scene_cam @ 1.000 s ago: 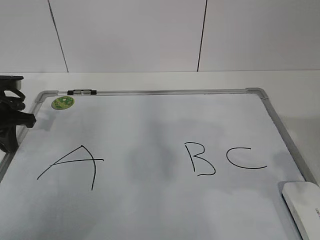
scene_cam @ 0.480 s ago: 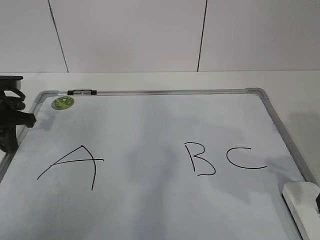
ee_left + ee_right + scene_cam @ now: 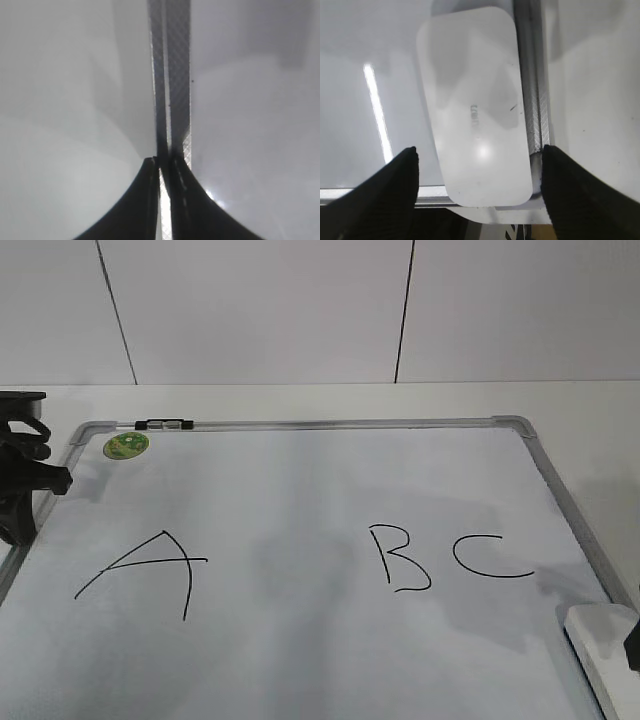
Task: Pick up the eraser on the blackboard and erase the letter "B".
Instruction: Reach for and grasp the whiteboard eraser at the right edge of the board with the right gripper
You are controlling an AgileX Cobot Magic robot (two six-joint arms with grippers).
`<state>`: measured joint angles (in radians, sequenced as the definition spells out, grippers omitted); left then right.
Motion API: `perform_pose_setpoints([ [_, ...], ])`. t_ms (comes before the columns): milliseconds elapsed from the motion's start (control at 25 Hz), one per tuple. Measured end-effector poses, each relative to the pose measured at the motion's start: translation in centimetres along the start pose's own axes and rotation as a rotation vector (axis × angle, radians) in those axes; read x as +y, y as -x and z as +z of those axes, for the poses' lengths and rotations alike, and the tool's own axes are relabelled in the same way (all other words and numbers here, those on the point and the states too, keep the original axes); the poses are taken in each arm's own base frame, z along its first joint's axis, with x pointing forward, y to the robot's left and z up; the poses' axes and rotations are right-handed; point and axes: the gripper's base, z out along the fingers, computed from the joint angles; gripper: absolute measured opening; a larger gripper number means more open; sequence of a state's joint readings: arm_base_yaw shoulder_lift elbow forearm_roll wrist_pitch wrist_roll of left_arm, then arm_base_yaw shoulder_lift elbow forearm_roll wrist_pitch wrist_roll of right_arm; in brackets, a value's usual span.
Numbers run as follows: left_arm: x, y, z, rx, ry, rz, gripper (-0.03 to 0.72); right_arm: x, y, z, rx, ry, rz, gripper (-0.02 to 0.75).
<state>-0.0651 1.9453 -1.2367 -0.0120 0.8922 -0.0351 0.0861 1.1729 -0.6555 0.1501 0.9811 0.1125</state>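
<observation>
The blackboard (image 3: 300, 490) is a white board with a silver-grey frame, lying flat. The black letter "B" (image 3: 398, 558) is drawn right of middle, between "A" (image 3: 150, 570) and "C" (image 3: 488, 556). The white eraser (image 3: 598, 640) lies in the board's near right corner; in the right wrist view it (image 3: 475, 105) lies against the frame rail (image 3: 532, 90). My right gripper (image 3: 479, 162) is open, its black fingers straddling the eraser's near end without touching it. My left gripper (image 3: 164, 162) is shut and empty over the board's left frame rail (image 3: 172, 75).
A black-and-silver marker (image 3: 164, 424) lies on the top frame rail beside a round green sticker (image 3: 126, 445). The left arm (image 3: 20, 480) sits at the board's left edge. A white wall stands behind the table.
The right gripper has come down over the eraser; a dark finger now shows at the right edge of the exterior view, hiding part of the eraser. The left arm has not moved.
</observation>
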Motion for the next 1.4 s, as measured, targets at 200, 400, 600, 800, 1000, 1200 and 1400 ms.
perform_pose_setpoints([
  [200,0.0,0.0,0.0,0.000,0.000,0.000,0.019,-0.3,0.2,0.0,-0.027,-0.032,-0.025,0.573],
  [400,0.4,0.0,0.0,0.000,0.001,-0.010,0.019,-0.6,0.4,0.0,-0.041,-0.063,-0.049,0.596],
  [600,0.4,0.0,0.0,0.000,0.001,-0.010,0.019,-0.4,0.6,0.1,-0.070,-0.043,-0.038,0.596],
  [800,0.4,0.0,0.0,0.000,0.001,-0.010,0.019,-0.9,-0.6,1.8,-0.048,-0.049,-0.038,0.597],
  [1000,0.4,0.0,0.0,0.000,0.001,-0.010,0.019,-0.8,-1.2,3.0,-0.071,-0.010,-0.071,0.596],
  [1200,0.4,0.0,0.0,0.000,0.001,-0.010,0.019,-0.8,-1.0,3.0,-0.106,-0.004,-0.084,0.591],
  [1400,0.4,0.0,0.0,0.000,0.001,-0.010,0.019,-0.7,-0.9,3.0,-0.109,-0.001,-0.082,0.590],
])
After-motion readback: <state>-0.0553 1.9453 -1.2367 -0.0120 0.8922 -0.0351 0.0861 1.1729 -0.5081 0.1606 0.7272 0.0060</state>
